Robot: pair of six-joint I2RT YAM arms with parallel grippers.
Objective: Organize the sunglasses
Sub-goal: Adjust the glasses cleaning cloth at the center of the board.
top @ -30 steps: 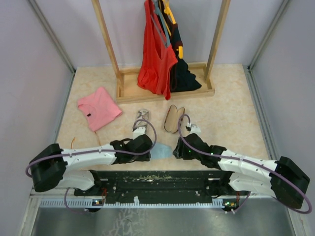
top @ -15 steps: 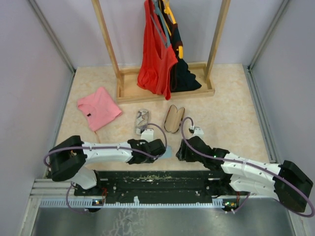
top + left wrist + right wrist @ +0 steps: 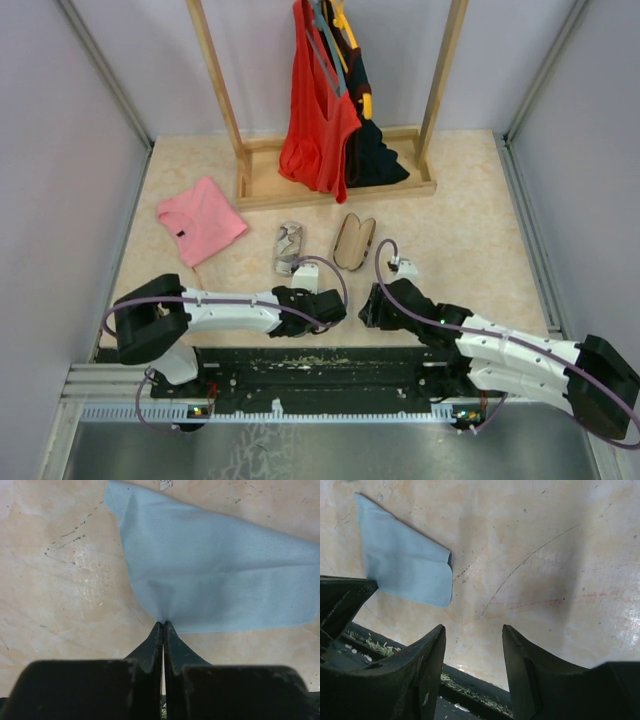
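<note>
Currently the left end effector (image 3: 163, 625) pinches the light blue cloth square (image 3: 215, 575); the right end effector (image 3: 472, 632) stands half open, empty. Uncased, the silvery grey sunglasses (image 3: 289, 246) lie on the counter (image 3: 460, 200) beside the brown oblong case (image 3: 353, 242).

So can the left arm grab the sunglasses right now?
Probably not yet: the left gripper is shut on the blue cloth. The sunglasses lie nearby with nothing covering them, so dropping the cloth should free it.
</note>
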